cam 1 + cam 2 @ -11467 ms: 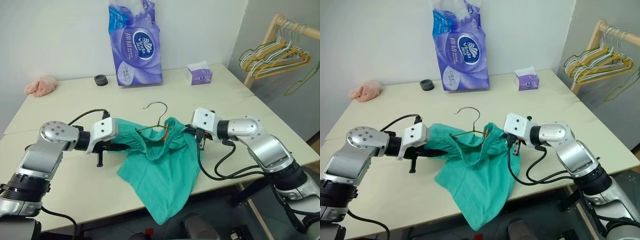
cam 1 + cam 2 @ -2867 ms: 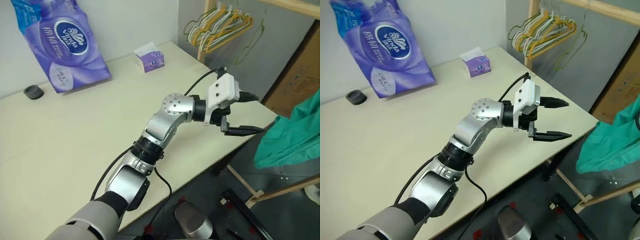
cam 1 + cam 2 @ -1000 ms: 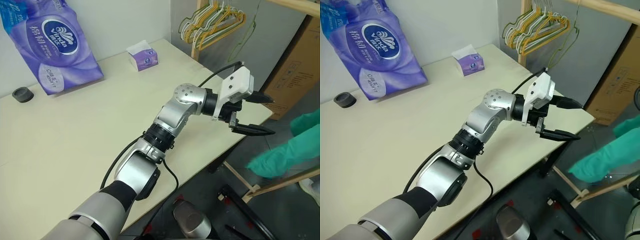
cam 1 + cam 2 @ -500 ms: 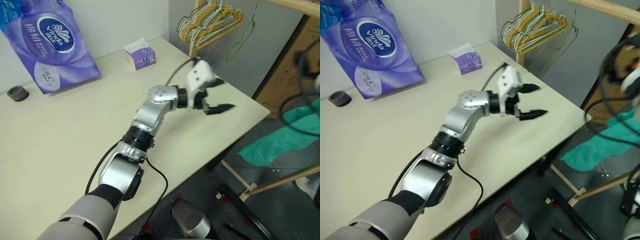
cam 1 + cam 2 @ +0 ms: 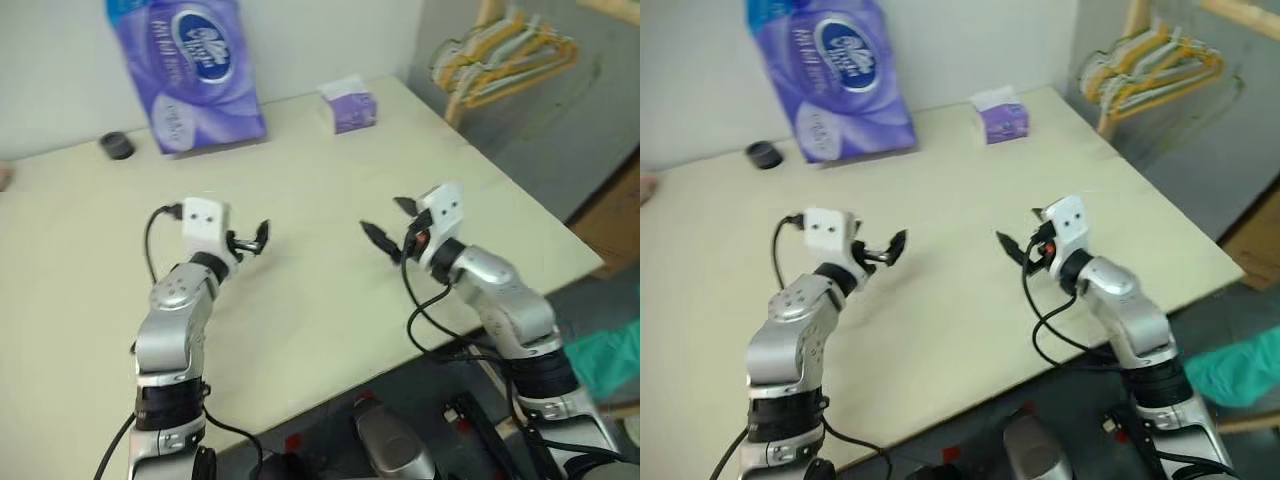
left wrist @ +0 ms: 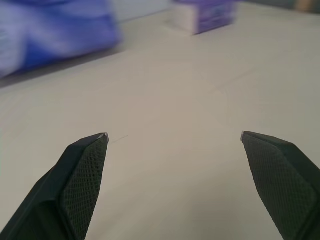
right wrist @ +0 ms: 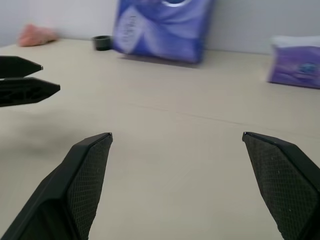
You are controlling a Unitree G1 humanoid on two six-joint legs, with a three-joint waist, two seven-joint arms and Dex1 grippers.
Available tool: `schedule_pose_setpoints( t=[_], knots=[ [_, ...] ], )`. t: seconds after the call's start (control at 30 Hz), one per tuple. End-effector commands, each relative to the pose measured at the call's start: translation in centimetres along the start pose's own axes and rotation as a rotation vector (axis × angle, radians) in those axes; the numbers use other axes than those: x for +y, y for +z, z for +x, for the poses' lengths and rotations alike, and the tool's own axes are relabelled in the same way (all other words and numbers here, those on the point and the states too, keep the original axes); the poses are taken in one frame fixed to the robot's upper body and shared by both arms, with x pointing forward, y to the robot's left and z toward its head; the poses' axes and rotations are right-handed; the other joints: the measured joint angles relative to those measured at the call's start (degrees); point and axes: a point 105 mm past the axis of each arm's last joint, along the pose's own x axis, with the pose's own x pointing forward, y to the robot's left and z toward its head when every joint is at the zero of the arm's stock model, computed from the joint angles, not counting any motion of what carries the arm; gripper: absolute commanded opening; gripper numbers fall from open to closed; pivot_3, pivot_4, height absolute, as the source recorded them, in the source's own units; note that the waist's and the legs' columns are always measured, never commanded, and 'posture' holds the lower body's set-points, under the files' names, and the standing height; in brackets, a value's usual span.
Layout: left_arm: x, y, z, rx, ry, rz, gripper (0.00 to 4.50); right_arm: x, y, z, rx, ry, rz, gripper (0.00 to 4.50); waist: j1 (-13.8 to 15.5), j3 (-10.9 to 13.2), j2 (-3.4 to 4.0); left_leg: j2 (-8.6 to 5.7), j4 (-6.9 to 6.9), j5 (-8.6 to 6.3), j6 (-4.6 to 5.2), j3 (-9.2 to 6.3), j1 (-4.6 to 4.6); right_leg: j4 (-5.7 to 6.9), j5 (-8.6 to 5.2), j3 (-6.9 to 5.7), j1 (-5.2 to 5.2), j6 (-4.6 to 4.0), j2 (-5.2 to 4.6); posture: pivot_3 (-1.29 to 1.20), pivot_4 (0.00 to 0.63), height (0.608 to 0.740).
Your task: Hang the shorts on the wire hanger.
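Left eye view shows both arms held out over the bare cream bench [image 5: 300,300], while the shorts [image 5: 605,362] hang teal in the air past the bench's right edge, beside the right arm. Judging from that, the hanging has not come off, and the step in hand is recovery: the robot would do well to turn toward the shorts, reach out with the right gripper [image 5: 388,232], and take the cloth by its waistband rather than by a loose fold, so it can be spread again. No single wire hanger can be made out; a bunch of hangers [image 5: 505,65] hangs on the wooden rack [image 5: 470,60] beyond the far right corner. The left gripper [image 5: 250,240] is spread wide and empty above the bench, touching nothing; the right gripper is equally wide and carries nothing.
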Motion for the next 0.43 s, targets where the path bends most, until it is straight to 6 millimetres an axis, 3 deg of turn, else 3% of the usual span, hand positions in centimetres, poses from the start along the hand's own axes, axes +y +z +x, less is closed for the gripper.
schedule_pose_setpoints(
  t=[0.03,0.17,0.43],
  knots=[
    [2.4,1.0,-0.9,-0.036,0.149,-0.016,4.50,0.3,1.0,0.9,-0.067,0.052,-0.053,4.45,2.23,-0.12,-0.07,0.00,0.15,0.00,0.00,-0.08,-0.15,0.02,0.02,-0.06,-0.04,-0.04,0.00,-0.24,0.085,0.740],
    [4.7,0.0,-1.7,-0.008,0.236,-0.017,4.50,-0.1,0.3,2.0,-0.068,0.074,-0.046,4.45,5.63,-0.79,-0.51,-0.04,0.33,0.10,-0.15,-0.16,-0.61,0.03,0.25,-0.09,-0.44,-0.41,0.00,-0.18,0.079,0.740],
    [3.5,-1.7,-1.7,0.006,0.185,0.023,4.50,-1.3,-1.4,2.3,-0.037,0.035,-0.003,4.45,10.49,-1.21,-0.48,-0.03,0.32,0.24,-0.40,-0.62,-0.71,0.02,0.28,-0.53,-0.45,-0.46,0.02,-0.13,0.092,0.740]
  ],
)
